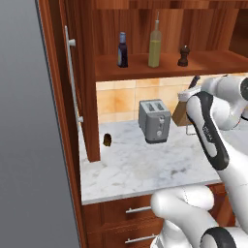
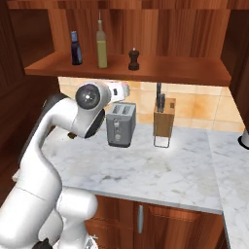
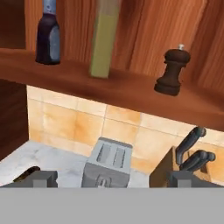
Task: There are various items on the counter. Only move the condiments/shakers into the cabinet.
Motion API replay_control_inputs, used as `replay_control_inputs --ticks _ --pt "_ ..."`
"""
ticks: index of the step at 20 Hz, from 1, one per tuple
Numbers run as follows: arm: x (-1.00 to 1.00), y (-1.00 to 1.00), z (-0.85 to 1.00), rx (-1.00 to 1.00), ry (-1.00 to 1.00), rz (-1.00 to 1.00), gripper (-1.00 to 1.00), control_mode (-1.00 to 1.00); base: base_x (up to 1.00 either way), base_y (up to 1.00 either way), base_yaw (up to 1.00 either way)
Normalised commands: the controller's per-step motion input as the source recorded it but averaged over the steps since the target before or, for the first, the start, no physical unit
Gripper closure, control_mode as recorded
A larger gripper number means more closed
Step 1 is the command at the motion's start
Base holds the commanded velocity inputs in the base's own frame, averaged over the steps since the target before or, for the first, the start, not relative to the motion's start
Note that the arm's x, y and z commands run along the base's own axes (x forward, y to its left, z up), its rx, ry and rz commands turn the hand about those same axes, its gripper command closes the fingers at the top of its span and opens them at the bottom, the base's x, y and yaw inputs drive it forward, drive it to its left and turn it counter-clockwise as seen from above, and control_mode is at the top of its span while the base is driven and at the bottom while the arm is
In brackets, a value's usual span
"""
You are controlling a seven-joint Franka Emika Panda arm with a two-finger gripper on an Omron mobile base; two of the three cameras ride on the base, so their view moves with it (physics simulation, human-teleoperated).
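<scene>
All three condiments stand upright on the cabinet shelf (image 1: 145, 68). The small dark bottle with a blue cap (image 1: 122, 50) (image 2: 76, 47) (image 3: 48, 37) is on the left. The tall oil bottle (image 1: 155, 46) (image 2: 101, 44) (image 3: 105, 41) is in the middle, and the dark pepper mill (image 1: 183, 56) (image 2: 133, 59) (image 3: 171, 72) is on the right. My gripper (image 3: 114, 179) is open with nothing between its fingers. It hangs back from the shelf, a little above its level and high over the counter (image 1: 140, 169), facing the wall.
A grey toaster (image 1: 154, 120) (image 2: 121, 124) (image 3: 108, 164) and a wooden knife block (image 1: 184, 109) (image 2: 164, 116) (image 3: 181, 168) stand at the back of the counter. A small brown lump (image 1: 107, 140) lies at its left. The open cabinet door with a silver handle (image 1: 72, 82) juts out at the left.
</scene>
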Motion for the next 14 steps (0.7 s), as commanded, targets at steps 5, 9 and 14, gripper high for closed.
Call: replay_control_inputs --ticks 5,9,14 --pt "-1.0 0.65 -0.6 -0.41 0.0 0.31 -1.0 -1.0 0.0 0.0 0.0" --pt "-1.0 0.82 -0.52 -0.45 0.03 0.35 -1.0 -1.0 0.0 0.0 0.0" --pt "-1.0 0.97 -0.38 -0.51 0.07 0.37 -1.0 -1.0 0.0 0.0 0.0"
